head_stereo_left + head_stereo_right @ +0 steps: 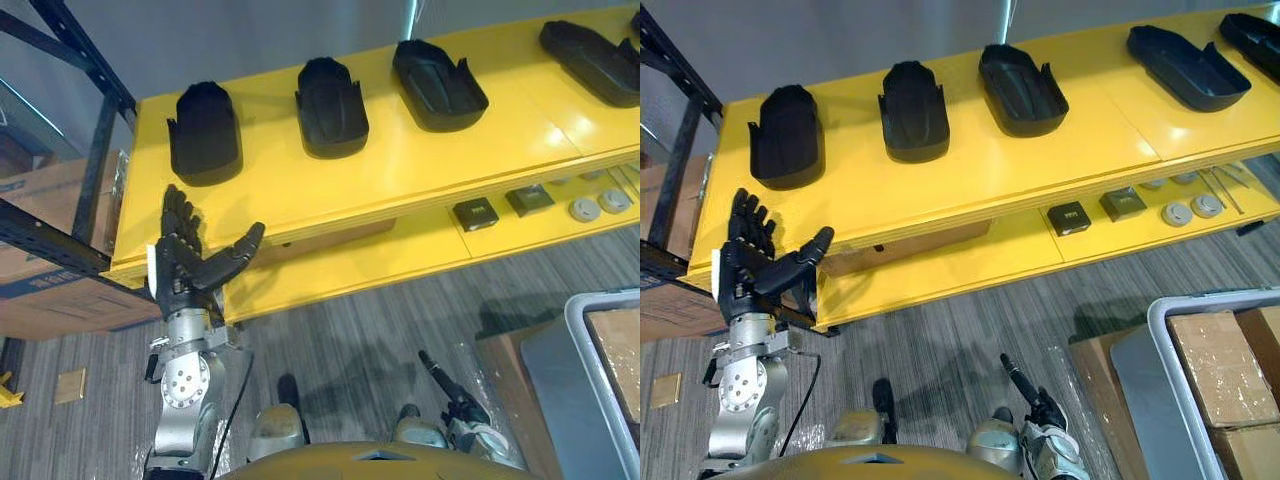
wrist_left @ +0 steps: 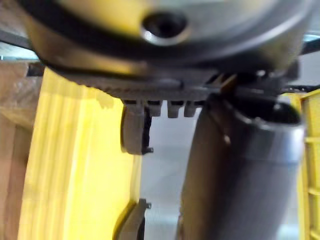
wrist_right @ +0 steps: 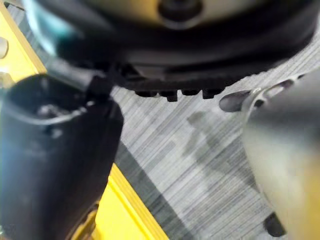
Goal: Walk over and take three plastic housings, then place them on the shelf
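While black housings [image 1: 332, 105] line the yellow shelf [image 1: 400, 175] | left hand [image 1: 188, 262] at its corner, fingers splayed, empty | right hand [image 1: 452, 392]: grip unreadable

Fig. 1. Ahead of me, the shelf's upper board [image 1: 940, 190] carries a row of housings [image 1: 913, 112] running left to right. The lower board [image 1: 970, 265] lies beneath it, with small parts [image 1: 1071, 217] on its right portion. A rack [image 1: 97, 165] stands left of the shelf. My left hand [image 1: 740, 275] is at the shelf's front left corner. On the floor to my right, a bin [image 1: 1153, 330] holds boxes [image 1: 1215, 365].
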You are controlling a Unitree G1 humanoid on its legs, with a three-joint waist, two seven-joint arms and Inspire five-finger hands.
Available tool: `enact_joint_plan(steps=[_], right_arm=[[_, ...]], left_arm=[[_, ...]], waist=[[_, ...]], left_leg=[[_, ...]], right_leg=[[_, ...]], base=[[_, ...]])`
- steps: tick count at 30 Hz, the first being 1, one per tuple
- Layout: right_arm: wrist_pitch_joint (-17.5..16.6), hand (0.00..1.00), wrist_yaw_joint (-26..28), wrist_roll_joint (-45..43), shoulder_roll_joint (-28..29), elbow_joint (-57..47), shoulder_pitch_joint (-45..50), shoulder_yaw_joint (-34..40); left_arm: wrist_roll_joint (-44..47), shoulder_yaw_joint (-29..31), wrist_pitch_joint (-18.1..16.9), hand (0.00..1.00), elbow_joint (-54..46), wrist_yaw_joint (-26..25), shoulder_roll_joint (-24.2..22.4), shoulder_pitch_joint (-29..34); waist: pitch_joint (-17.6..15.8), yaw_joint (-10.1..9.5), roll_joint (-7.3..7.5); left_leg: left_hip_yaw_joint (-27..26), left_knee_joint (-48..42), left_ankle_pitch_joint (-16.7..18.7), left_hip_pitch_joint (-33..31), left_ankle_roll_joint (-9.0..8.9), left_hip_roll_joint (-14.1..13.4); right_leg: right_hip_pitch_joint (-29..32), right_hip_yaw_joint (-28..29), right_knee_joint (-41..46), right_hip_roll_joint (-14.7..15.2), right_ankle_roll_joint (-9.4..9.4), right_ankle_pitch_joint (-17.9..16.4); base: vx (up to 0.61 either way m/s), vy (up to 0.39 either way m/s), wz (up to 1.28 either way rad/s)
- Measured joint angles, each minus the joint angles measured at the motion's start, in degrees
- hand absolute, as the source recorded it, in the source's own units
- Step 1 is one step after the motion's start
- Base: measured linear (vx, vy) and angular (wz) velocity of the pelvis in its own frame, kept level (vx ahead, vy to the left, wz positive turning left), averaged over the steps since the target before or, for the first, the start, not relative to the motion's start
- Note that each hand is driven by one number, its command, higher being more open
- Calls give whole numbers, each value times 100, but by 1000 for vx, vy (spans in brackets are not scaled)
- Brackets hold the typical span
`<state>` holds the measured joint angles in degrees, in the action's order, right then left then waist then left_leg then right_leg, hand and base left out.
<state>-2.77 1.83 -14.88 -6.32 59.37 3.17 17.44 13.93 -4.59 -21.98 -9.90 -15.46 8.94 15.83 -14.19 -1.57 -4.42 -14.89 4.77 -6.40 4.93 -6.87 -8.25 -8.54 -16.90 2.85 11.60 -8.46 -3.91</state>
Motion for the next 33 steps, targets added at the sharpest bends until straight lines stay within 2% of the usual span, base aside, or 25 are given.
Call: enact_joint_plan(steps=[2, 4, 8, 11, 12, 13, 16, 17, 18, 20, 23, 25, 28, 30, 31, 32, 33], right_arm=[[24, 100, 1, -1, -1, 40, 6, 2], [109, 100, 4, 4, -2, 63, 25, 5], [205, 100, 33, 100, 2, 128, 77, 5], [247, 100, 31, 96, -4, 292, 119, 8], [248, 100, 31, 93, 1, 309, 115, 5], [248, 100, 31, 89, 21, 312, 106, 4], [247, 100, 29, -10, 84, 392, 65, 6], [247, 100, 25, -11, 106, 396, 48, 7], [245, 100, 23, -16, 173, 399, 50, 14], [246, 100, 25, -53, 223, 473, 38, 36], [248, 100, 23, -132, 257, 519, 21, 58], [248, 100, 25, -135, 258, 521, 25, 60], [246, 100, 40, -127, 265, 528, 29, 108], [246, 100, 48, -124, 268, 561, 22, 131], [246, 100, 52, -126, 271, 563, 21, 142], [246, 100, 63, -125, 276, 566, 21, 217], [247, 100, 63, -127, 275, 571, 28, 250]], left_arm=[[-50, -126, -45, 100, 169, 74, 6, 12], [-211, -212, -45, 100, 366, -60, 4, 38], [-324, -193, -39, 100, 913, -765, 4, 74], [-804, 7, -92, 100, 1407, -1181, 1, 125], [-896, 60, -105, 100, 1675, -1378, -1, 136], [-1214, 150, -279, 100, 2037, -1710, 2, 165], [-1694, 512, -332, 100, 3326, -2751, -108, 166], [-1691, 618, -337, 100, 3560, -2909, -146, 164], [-1693, 852, -396, 100, 4046, -3298, -228, 212], [-1664, 1055, -434, 100, 4473, -3517, -264, 341], [-1696, 1192, -442, 100, 4790, -3529, -284, 488], [-1708, 1244, -441, 100, 5032, -3291, -351, 493], [-1786, 1248, -332, 100, 5529, -2595, -400, 431], [-1774, 1247, -107, 100, 5962, -1955, -467, 350], [-1717, 1252, -34, 100, 6051, -1801, -483, 341], [-1411, 1254, 128, 100, 6229, -1329, -494, 291], [-1211, 1257, 219, 100, 6336, -1104, -495, 242]], waist=[[38, 12, -8], [119, 15, 11], [162, 3, 108], [250, -33, 191], [271, -48, 207], [286, -56, 229], [297, -111, 292], [295, -119, 311], [306, -135, 372], [346, -166, 442], [362, -218, 478], [362, -257, 460], [365, -245, 455], [371, -187, 466], [373, -156, 472], [372, -130, 474], [372, -122, 474]], left_leg=[[12, 5, -1, 67, -1, 0], [14, 9, -5, 67, -4, -1], [115, 29, -34, 66, 3, 11], [230, 33, -43, 62, 6, 42], [241, 34, -43, 60, 6, 49], [260, 35, -43, 57, 6, 60], [282, 36, -40, 56, 3, 72], [284, 36, -38, 56, 0, 71], [287, 36, -29, 55, -11, 73], [295, 36, -15, 59, -28, 80], [304, 36, -10, 65, -34, 85], [294, 37, -10, 71, -34, 84], [250, 38, -6, 118, -35, 78], [187, 39, 10, 154, -40, 72], [178, 39, 12, 155, -40, 72], [161, 39, 16, 157, -39, 71], [146, 39, 19, 161, -38, 70]], right_leg=[[-68, -13, -5, -2, 5, -3], [-68, -17, -12, -3, 9, -5], [-152, -141, -47, -1, 11, -7], [-268, -269, -126, 4, 11, -8], [-281, -290, -152, 7, 10, -8], [-312, -320, -199, 11, 7, -7], [-352, -352, -225, 15, 1, -3], [-360, -359, -240, 12, -1, -2], [-390, -374, -291, 9, -16, 8], [-416, -386, -303, 9, -26, 16], [-455, -422, -329, 7, -27, 16], [-457, -418, -330, 7, -28, 17], [-470, -379, -328, 9, -26, 16], [-473, -323, -349, 12, -13, 8], [-472, -318, -360, 12, -2, 1], [-470, -304, -373, 12, 3, -1], [-468, -292, -376, 12, 2, 0]], base=[[0, 0, 0], [0, 0, 0], [-20, -5, 11], [0, -11, 20], [10, -6, 12], [11, -3, 9], [10, -3, 5], [0, 0, 0], [25, -14, 3], [37, -16, 5], [22, -14, 6], [-8, -4, -2], [-17, -3, -8], [-25, 1, -13], [-18, 0, -10], [-6, -2, -6], [-3, -2, -8]])
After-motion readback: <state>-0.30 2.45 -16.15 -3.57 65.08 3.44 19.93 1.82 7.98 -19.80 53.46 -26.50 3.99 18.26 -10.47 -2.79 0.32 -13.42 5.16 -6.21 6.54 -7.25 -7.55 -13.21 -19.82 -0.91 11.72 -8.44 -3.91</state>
